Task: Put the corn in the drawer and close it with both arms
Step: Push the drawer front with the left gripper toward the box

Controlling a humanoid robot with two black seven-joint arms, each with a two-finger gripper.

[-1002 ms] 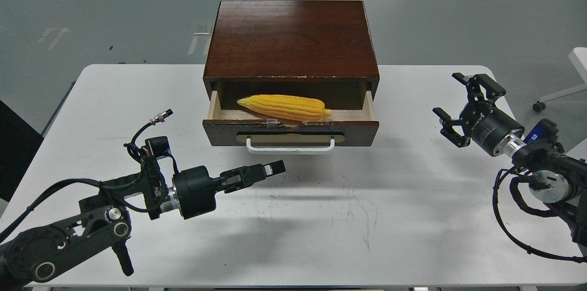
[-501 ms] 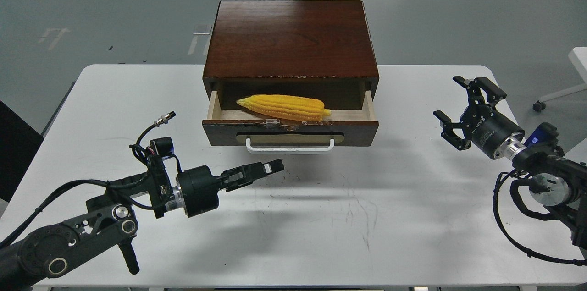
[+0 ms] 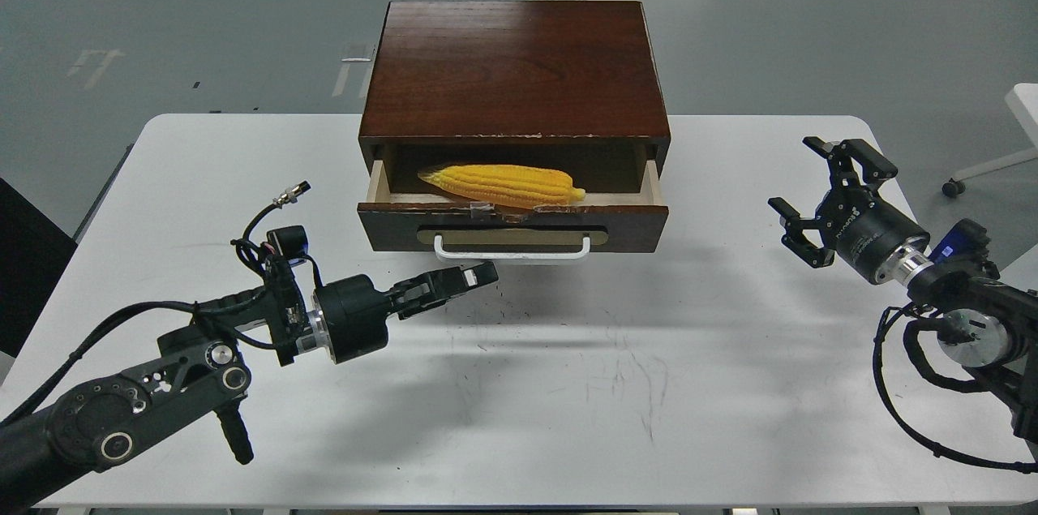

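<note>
Our left gripper [image 3: 478, 275] is hovering over the white table [image 3: 568, 385] just below the drawer's white handle [image 3: 512, 249], its two fingers pressed together with nothing between them, its arm reaching in from the lower left corner. Across the table, well apart from the cabinet, our right gripper [image 3: 827, 199] is hanging with its fingers spread wide and holding nothing. Between them, the drawer [image 3: 512, 225] is standing partly pulled out of the dark wooden cabinet [image 3: 515, 69], its chipped, taped top edge showing. The corn [image 3: 503, 184] is lying lengthwise inside the drawer, pointed end to the left, resting on the pale wood behind the drawer front.
</note>
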